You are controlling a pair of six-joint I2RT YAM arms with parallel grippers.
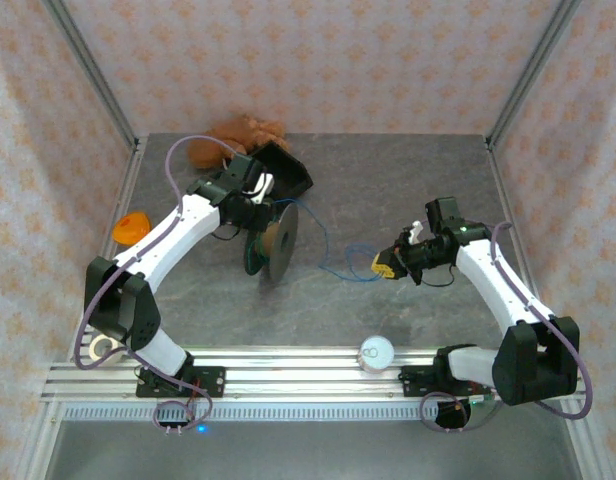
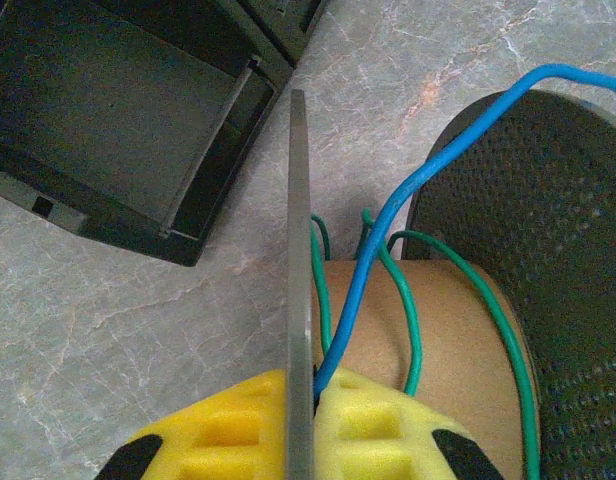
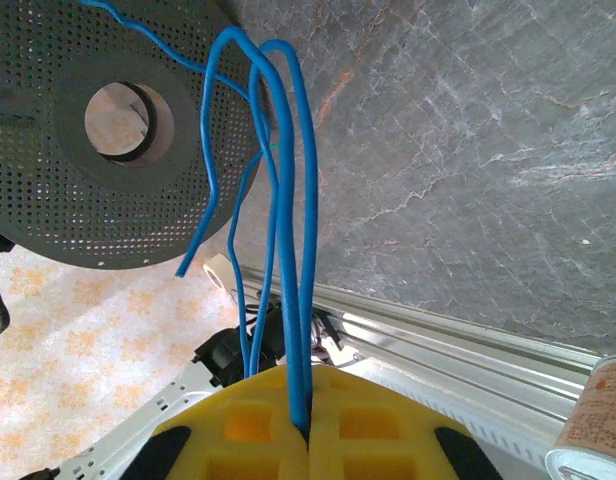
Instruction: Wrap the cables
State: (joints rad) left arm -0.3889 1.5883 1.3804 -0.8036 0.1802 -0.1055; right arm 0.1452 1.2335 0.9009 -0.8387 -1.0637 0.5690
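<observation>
The grey spool (image 1: 280, 243) stands on edge at centre left. In the left wrist view its thin flange (image 2: 298, 200) runs straight between the yellow pads of my left gripper (image 2: 313, 388), which is shut on it. The blue cable (image 2: 408, 190) is pinched beside that flange. The green cable (image 2: 408, 310) loops loosely over the brown core (image 2: 448, 350). My left gripper (image 1: 256, 213) sits at the spool's far side. My right gripper (image 1: 385, 264) is shut on several blue cable strands (image 3: 288, 200), which trail across the table (image 1: 340, 266) to the spool's perforated flange (image 3: 118, 130).
An open black box (image 1: 286, 168) lies just behind the spool, with a brown plush (image 1: 243, 133) beyond it. At the left edge sits an orange object (image 1: 131, 226). A white can (image 1: 376, 352) stands on the front rail, and a tape roll (image 1: 96, 348) lies at the front left.
</observation>
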